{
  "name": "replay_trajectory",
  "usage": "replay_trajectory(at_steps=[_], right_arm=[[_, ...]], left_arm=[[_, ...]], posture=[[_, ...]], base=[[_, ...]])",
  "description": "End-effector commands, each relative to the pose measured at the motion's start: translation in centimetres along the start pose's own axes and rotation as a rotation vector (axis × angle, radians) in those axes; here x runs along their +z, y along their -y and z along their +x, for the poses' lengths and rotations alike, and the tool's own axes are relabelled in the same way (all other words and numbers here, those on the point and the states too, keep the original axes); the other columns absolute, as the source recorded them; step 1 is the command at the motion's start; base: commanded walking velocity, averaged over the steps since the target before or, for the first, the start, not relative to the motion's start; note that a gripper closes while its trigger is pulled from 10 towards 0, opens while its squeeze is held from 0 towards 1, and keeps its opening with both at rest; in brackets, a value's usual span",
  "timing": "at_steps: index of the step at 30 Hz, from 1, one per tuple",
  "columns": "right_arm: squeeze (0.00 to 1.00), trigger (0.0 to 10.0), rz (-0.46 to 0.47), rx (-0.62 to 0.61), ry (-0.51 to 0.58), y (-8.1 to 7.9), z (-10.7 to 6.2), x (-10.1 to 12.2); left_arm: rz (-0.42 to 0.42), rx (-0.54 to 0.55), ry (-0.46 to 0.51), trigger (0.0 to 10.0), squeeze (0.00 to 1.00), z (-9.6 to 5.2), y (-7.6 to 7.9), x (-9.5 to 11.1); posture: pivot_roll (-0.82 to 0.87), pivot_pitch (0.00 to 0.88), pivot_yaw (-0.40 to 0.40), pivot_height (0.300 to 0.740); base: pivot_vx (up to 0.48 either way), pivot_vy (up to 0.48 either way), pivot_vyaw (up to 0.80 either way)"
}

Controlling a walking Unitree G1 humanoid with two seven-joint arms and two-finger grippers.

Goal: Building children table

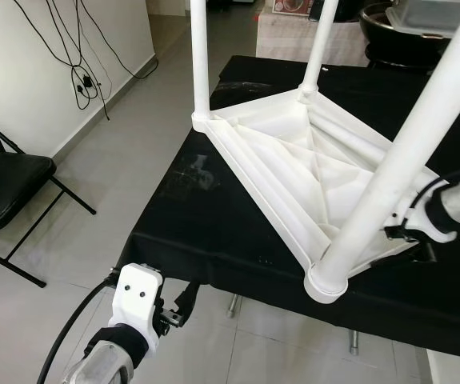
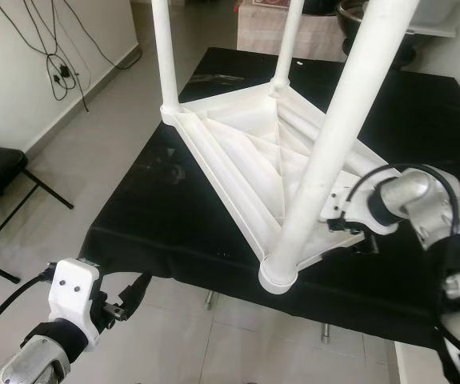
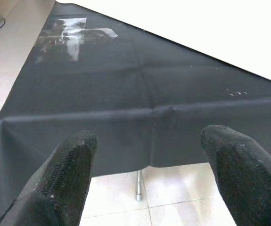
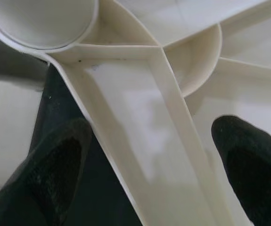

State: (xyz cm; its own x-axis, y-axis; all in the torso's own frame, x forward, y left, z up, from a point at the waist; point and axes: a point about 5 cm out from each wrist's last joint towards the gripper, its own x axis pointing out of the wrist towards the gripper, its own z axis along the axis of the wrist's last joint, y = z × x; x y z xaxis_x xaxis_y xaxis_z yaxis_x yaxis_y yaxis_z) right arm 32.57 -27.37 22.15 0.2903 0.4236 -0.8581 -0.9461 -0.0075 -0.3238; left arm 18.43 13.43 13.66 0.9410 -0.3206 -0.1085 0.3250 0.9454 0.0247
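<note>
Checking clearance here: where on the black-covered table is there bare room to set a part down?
Bare black cloth lies between the table's left edge and the upturned white plastic children's table. The right side is crowded by that tabletop, its legs and the right gripper.

An upturned white plastic children's table (image 1: 294,160) is laid on a black-clothed table (image 1: 206,216), legs up. A black folding chair (image 1: 6,188) is placed on the floor to the left, cables (image 1: 82,76) behind it.

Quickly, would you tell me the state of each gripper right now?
Left gripper: open, holding nothing, below the black table's edge.
Right gripper: open, fingers straddling the white tabletop's rim, not clamped.
</note>
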Motion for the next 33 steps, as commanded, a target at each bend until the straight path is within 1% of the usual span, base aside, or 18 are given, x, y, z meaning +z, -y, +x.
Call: replay_trajectory(at_steps=[1,3,6,8,9,11,15,18,21,23,25,26,27,30,33], right_arm=[[0.0,10.0,-0.057,0.054,0.061,0.2,0.3,1.4],[0.0,10.0,-0.09,0.082,0.083,0.5,0.5,1.9],[0.0,10.0,-0.101,0.087,0.092,0.8,0.6,2.3],[0.0,10.0,-0.121,0.06,0.118,1.2,1.0,3.0],[0.0,10.0,-0.121,0.06,0.118,1.2,1.0,3.0],[0.0,10.0,-0.141,0.019,0.126,1.7,1.3,3.5],[0.0,10.0,-0.156,0.02,0.123,1.7,1.7,3.6],[0.0,10.0,-0.185,0.076,0.12,1.4,2.2,3.8],[0.0,10.0,-0.222,0.077,0.078,1.5,2.4,3.7],[0.0,10.0,-0.228,0.088,0.057,1.5,2.4,3.5],[0.0,10.0,-0.242,0.14,0.018,1.2,2.2,3.0],[0.0,10.0,-0.242,0.14,0.018,1.2,2.2,3.0],[0.0,10.0,-0.253,0.179,0.017,0.9,2.2,3.0],[0.0,10.0,-0.266,0.187,-0.002,0.8,2.3,3.0],[0.0,10.0,-0.28,0.179,-0.052,1.0,2.5,2.7]], left_arm=[[-0.018,-0.03,-0.012,10.0,0.0,-0.1,0.4,0.0],[-0.03,-0.042,-0.01,10.0,0.0,-0.1,0.6,0.0],[-0.034,-0.05,-0.009,10.0,0.0,-0.1,0.8,0.1],[-0.024,-0.048,-0.006,10.0,0.0,0.0,0.8,0.1],[-0.024,-0.048,-0.006,10.0,0.0,0.0,0.8,0.1],[-0.008,-0.042,-0.002,10.0,0.0,0.1,0.8,0.0],[0.004,-0.033,0.002,10.0,0.0,0.2,0.7,0.1],[0.011,-0.019,0.003,10.0,0.0,0.1,0.5,0.2],[0.011,-0.016,0.003,10.0,0.0,0.1,0.5,0.2],[0.013,-0.015,0.002,10.0,0.0,0.1,0.5,0.2],[0.018,-0.013,0.0,10.0,0.0,-0.1,0.4,0.2],[0.018,-0.013,0.0,10.0,0.0,-0.1,0.4,0.2],[0.019,-0.011,-0.001,10.0,0.0,-0.2,0.4,0.2],[0.018,-0.009,-0.003,10.0,0.0,-0.2,0.4,0.2],[0.018,-0.006,-0.004,10.0,0.0,-0.3,0.5,0.2]], posture=[[-0.07,0.129,-0.03,0.74],[-0.07,0.129,-0.03,0.74],[-0.07,0.131,-0.031,0.74],[-0.08,0.132,-0.031,0.74],[-0.08,0.132,-0.031,0.74],[-0.07,0.134,-0.034,0.74],[-0.07,0.137,-0.035,0.74],[-0.06,0.143,-0.037,0.74],[-0.06,0.143,-0.037,0.74],[-0.05,0.15,-0.035,0.74],[-0.04,0.152,-0.035,0.74],[-0.04,0.152,-0.035,0.74],[-0.04,0.156,-0.036,0.74],[-0.04,0.158,-0.038,0.74],[-0.03,0.164,-0.041,0.74]], base=[[0.0,0.0,0.0],[0.0,0.0,0.0],[0.0,0.0,0.0],[0.0,0.0,0.0],[0.0,0.0,0.0],[0.0,0.0,0.0],[0.0,0.0,0.0],[0.0,0.0,0.0],[0.0,0.0,0.0],[0.0,0.0,0.0],[0.0,0.0,0.0],[0.0,0.0,0.0],[0.0,0.0,0.0],[0.0,0.0,0.0],[0.0,0.0,0.0]])
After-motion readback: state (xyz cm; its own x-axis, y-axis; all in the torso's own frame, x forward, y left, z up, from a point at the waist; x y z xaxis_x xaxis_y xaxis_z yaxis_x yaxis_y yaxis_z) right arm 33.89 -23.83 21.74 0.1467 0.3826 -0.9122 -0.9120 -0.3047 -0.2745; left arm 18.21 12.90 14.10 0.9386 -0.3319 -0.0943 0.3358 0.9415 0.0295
